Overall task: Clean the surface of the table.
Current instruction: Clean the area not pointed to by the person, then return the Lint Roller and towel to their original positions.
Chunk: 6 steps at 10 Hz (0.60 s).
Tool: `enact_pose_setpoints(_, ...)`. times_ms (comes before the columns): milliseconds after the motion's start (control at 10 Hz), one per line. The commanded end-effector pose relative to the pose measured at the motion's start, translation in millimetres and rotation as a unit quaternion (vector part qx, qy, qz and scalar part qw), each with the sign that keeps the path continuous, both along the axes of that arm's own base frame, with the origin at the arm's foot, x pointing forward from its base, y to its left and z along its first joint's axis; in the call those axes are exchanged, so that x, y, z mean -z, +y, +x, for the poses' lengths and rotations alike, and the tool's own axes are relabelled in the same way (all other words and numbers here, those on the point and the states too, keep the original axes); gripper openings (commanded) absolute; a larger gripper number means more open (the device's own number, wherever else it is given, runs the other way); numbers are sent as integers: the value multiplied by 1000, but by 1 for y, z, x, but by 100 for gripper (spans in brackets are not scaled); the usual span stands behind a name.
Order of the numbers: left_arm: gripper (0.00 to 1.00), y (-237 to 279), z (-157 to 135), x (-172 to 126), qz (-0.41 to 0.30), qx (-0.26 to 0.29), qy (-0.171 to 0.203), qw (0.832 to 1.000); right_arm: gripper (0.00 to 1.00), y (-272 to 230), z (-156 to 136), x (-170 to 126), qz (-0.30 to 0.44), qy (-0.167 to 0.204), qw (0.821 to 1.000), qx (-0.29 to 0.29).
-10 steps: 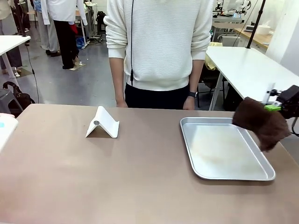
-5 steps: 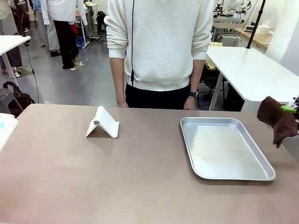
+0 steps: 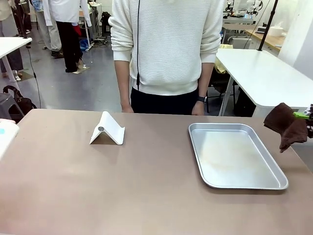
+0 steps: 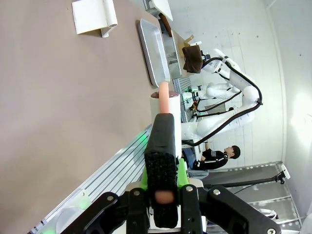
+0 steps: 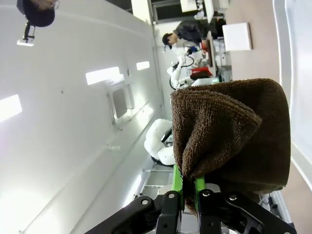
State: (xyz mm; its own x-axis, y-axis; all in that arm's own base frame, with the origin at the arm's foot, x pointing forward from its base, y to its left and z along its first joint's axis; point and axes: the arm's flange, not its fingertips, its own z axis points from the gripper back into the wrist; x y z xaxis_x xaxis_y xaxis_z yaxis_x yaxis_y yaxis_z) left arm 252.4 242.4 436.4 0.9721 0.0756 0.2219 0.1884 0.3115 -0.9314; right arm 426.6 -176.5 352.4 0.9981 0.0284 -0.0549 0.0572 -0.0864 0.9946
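Note:
The brownish-taupe table (image 3: 98,186) stretches across the front view and appears again as the table (image 4: 53,97) in the left wrist view. My right gripper (image 3: 306,116) hangs at the table's far right edge, just right of the metal tray (image 3: 234,155), and is shut on a dark brown cloth (image 3: 286,125) that droops clear of the surface. Up close, the cloth (image 5: 229,131) bunches over the right gripper (image 5: 187,187) and its green pads. My left gripper (image 4: 165,119) is shut, held above the table's near side; a pinkish stub shows past its tips.
A white folded stand (image 3: 107,129) sits left of centre. A person in a white sweater (image 3: 166,49) stands at the far edge, hands down. White-topped tables (image 3: 264,73) lie behind to the right. A white object (image 3: 6,131) sits at the left edge.
My right gripper has carried the brown cloth from above the tray's right rim out to the right, past the table edge, then settled slightly lower. Nothing else moved.

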Motion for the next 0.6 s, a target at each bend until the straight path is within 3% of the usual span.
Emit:
enact_pose_setpoints(0,22,-3,-2,-2,-2,-3,-7,1000,0,1,-3,-4,8,-1,1000,-10)
enact_pose_setpoints(500,22,-3,-2,-2,-2,-3,-7,1000,0,1,-3,-4,8,-1,1000,-10)
